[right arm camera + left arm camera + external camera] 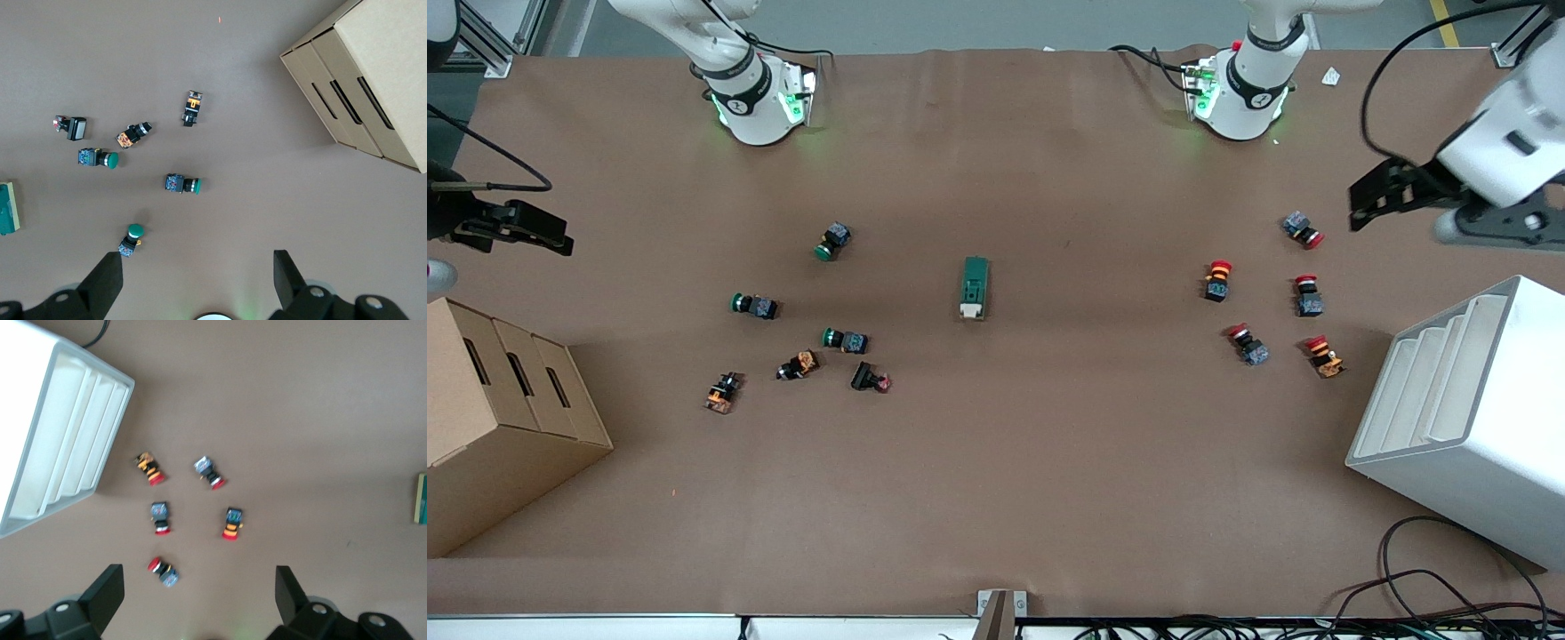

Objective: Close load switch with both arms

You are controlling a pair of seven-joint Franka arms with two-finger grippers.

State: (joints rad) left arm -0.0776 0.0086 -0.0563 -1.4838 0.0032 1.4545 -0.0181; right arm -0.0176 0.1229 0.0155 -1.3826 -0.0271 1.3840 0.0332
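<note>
The load switch (975, 287), a dark-green elongated block with a cream lever piece at the end nearer the front camera, lies on the brown table's middle. It shows at the edge of the left wrist view (421, 498) and of the right wrist view (7, 208). My left gripper (1371, 200) hangs open and empty in the air at the left arm's end of the table, over the red push buttons (199, 587). My right gripper (543, 233) hangs open and empty at the right arm's end, over the green push buttons (197, 267). Both are far from the switch.
Several red-capped push buttons (1258, 311) lie toward the left arm's end, beside a white slotted rack (1467, 418). Several green and orange push buttons (800, 329) lie toward the right arm's end, beside a cardboard box (498, 418). Cables lie at the table's front edge.
</note>
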